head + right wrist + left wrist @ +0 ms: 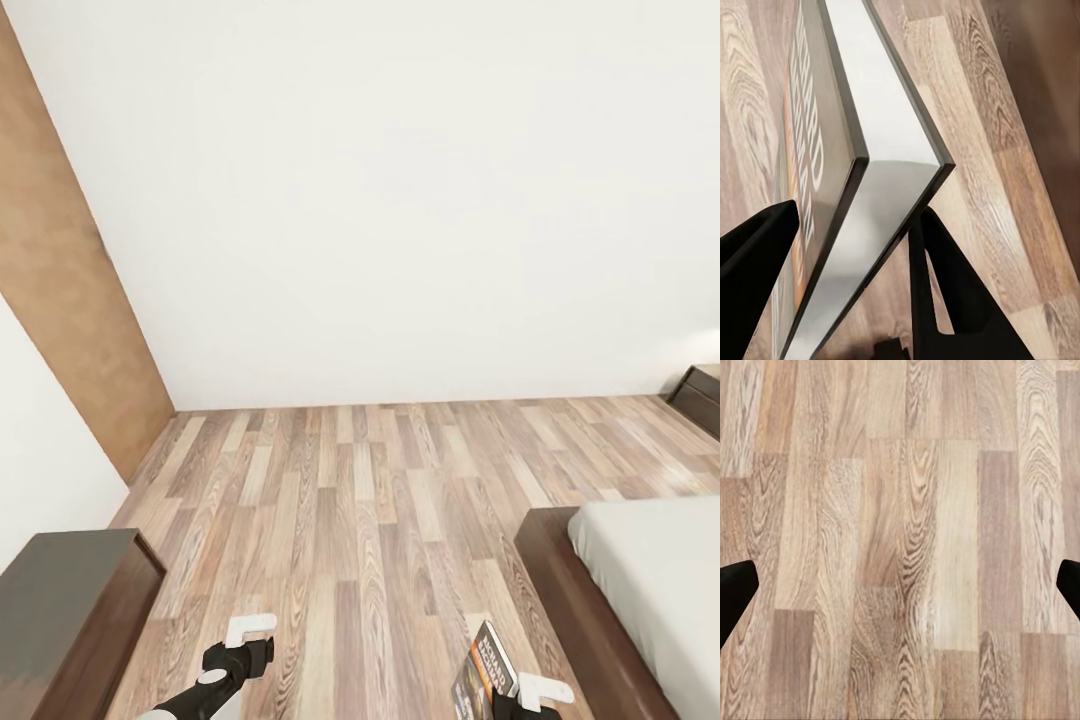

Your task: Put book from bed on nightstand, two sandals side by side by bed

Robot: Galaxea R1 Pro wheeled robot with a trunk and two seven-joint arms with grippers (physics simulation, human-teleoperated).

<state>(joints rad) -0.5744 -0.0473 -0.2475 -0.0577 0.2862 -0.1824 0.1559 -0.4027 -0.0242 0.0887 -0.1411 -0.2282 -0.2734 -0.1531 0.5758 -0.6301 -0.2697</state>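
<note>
The right gripper (862, 247) clamps the book (870, 150) upright between its 2 fingers, above the wood-plank floor (370, 520) beside the bed (650, 580), which is cut off at the frame edge. The left gripper (900, 585) hangs wide open, holding nothing. A nightstand (70, 610) stands at the right edge.

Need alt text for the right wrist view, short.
The book, grey cover with orange band and white lettering, is held edge-on between the right gripper's two black jaws, its pale page block facing the camera. Behind it lies wood-plank floor.
</note>
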